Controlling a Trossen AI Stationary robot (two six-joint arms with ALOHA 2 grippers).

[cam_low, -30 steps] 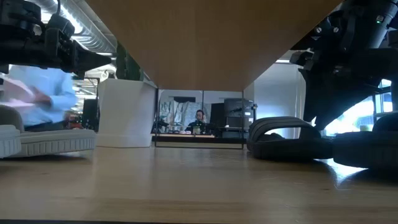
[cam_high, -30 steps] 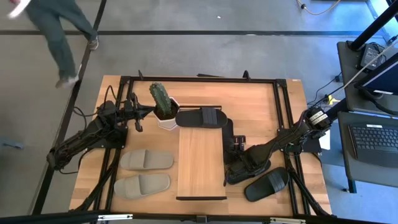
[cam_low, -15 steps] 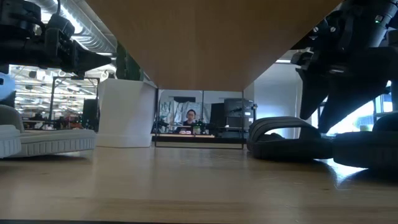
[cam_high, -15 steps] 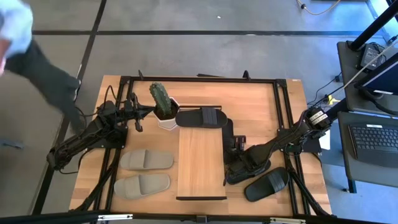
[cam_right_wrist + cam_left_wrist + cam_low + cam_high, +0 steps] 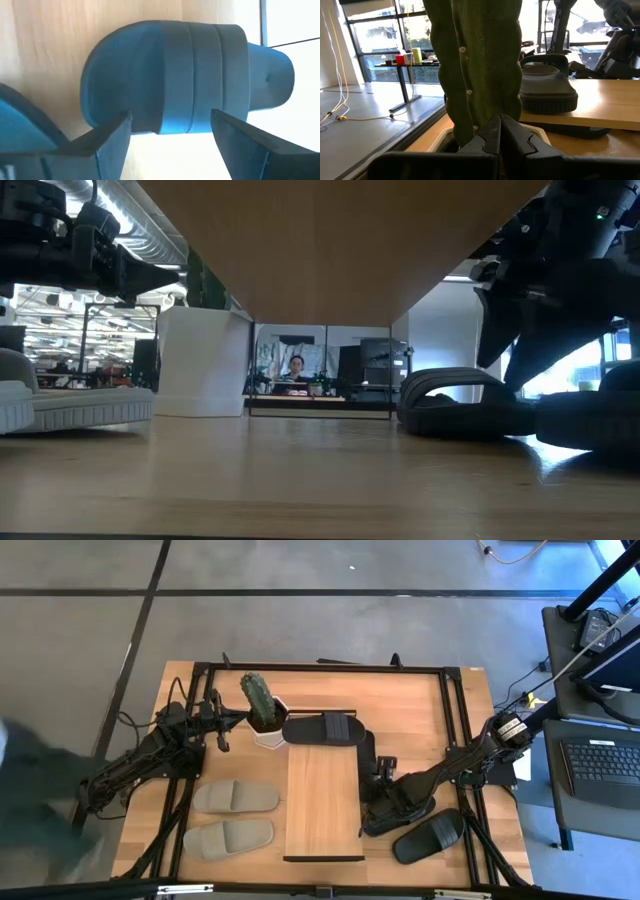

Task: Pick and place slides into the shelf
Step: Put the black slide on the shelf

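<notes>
Your right gripper [image 5: 375,820] hangs low with its fingers spread wide over a matte black slide [image 5: 170,75], gripping nothing. That slide lies on the table just beside the shelf's [image 5: 322,810] right edge; another black slide [image 5: 430,836] lies close by, toward the table corner. Farther off, one black slide [image 5: 322,729] sits on the shelf's far end, two grey-beige slides [image 5: 235,817] lie left, and the left gripper [image 5: 222,725], pinched closed, faces the cactus [image 5: 258,700].

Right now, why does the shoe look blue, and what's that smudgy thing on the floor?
Right wrist view: the black slide carries a blue tint, with white glare washing out the area beneath it. High view: the smudge at the left edge is a person, blurred by movement.
</notes>
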